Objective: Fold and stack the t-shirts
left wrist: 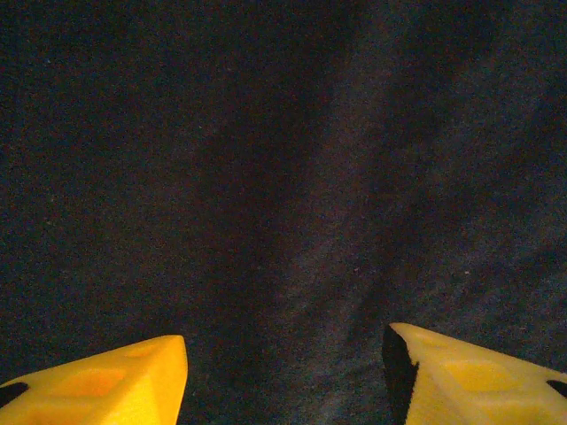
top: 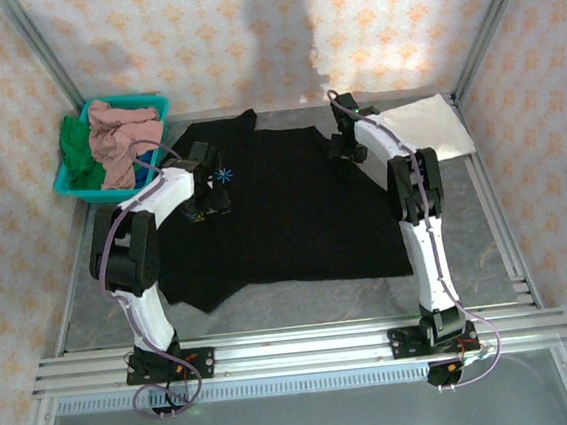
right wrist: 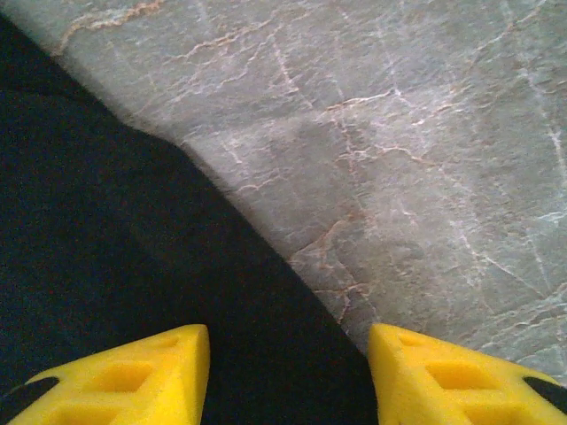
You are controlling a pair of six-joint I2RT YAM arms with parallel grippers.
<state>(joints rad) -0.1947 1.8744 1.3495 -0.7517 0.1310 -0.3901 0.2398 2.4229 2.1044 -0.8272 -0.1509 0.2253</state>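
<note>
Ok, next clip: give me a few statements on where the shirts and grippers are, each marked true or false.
1. The black t-shirt lies spread out on the table. True.
2. The cream-white t-shirt sits in the teal basket. False: it lies on the table at the far right, outside the basket.
3. The left gripper is open over black cloth. True.
4. The right gripper is clamped on the pink t-shirt. False: it is open at the black t-shirt's edge, beside bare table.
5. The pink t-shirt lies in the basket. True.
</note>
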